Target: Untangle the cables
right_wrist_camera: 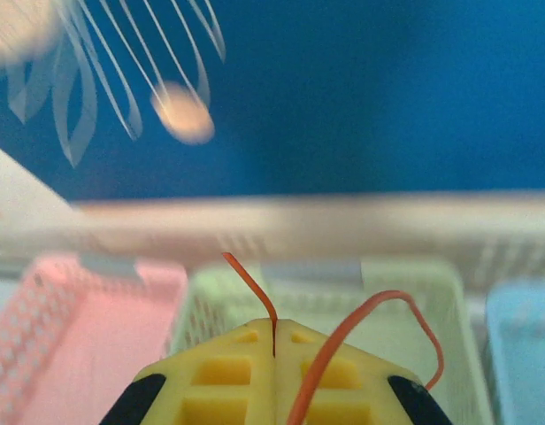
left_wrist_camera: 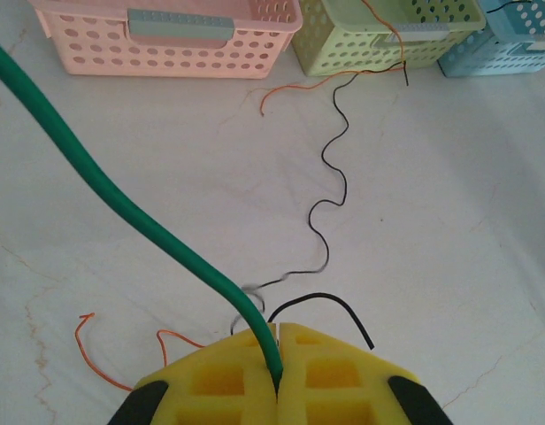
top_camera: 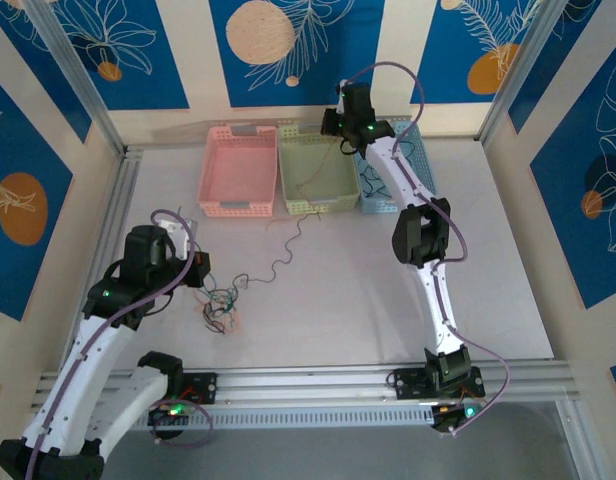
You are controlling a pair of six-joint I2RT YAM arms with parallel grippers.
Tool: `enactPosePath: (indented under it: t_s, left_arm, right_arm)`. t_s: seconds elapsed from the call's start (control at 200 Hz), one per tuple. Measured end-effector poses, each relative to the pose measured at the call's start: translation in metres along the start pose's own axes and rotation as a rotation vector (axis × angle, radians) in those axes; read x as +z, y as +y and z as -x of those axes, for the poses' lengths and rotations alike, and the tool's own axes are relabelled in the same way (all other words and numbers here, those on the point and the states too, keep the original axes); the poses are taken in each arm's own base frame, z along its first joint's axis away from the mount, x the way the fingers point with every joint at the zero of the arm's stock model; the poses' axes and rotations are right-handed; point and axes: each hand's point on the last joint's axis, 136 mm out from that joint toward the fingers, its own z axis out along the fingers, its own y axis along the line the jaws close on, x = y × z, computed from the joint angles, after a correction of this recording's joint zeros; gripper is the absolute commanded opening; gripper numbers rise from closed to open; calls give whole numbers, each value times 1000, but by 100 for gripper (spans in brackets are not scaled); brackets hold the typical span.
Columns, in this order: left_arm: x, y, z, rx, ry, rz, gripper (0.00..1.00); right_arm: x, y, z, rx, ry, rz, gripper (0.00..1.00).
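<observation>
The table (top_camera: pixel 338 300) before the green basket (top_camera: pixel 318 205) is open, but one thin black cable (left_wrist_camera: pixel 325 156) crosses it. The pink basket (top_camera: pixel 238 208) and the blue basket (top_camera: pixel 376 205) block its sides.

Blurry pink basket (right_wrist_camera: pixel 87 328); green cable (left_wrist_camera: pixel 113 195) off-frame upper-left.

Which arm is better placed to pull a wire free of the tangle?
Left. The left gripper, shut on the green cable, sits beside the tangle; the right gripper is across the table at the green basket, shut on an orange wire.

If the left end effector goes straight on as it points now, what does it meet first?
Probably the wavy black cable on the table ahead of the left end effector, which grips a green cable; depth is unclear.
</observation>
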Motion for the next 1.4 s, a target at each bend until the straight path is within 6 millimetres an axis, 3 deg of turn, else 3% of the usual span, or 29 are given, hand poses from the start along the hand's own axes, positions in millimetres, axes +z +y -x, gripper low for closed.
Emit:
enactPosePath:
  t_s: [0.065,0.3,0.475,0.6,0.74,0.83,0.88,0.96,1.04,1.18,1.29,1.4]
  left_arm:
    - [0,0,0,0,0,0,0]
    - [0,0,0,0,1,0,0]
    - [0,0,-1,0,2,1,0]
    - [0,0,-1,0,2,1,0]
    - [0,0,-1,0,2,1,0]
    - [0,0,-1,0,2,1,0]
    - [0,0,-1,0,2,1,0]
    - [0,0,-1,-1,1,1,0]
    - [0,0,0,0,-1,1,0]
    - [0,0,0,0,-2,1,0]
    - [0,0,0,0,-2,1,0]
    - [0,0,0,0,-2,1,0]
  right_arm:
    - [0,-1,-18,32,81,13,23]
    - [-12,2,-68,115,303,47,61]
    - [-33,10,-85,133,409,62,64]
    - [-75,23,-88,88,439,77,64]
    - [-138,61,-117,-51,449,141,61]
    - [-153,91,-131,-148,449,195,59]
    - [-149,104,-134,-177,452,214,58]
    - [-127,108,-132,-192,453,211,57]
    - [-100,99,-133,-191,464,178,57]
    - [-61,73,-158,-194,538,100,58]
    - [-45,62,-176,-202,587,65,58]
    - [-37,59,-179,-214,595,58,57]
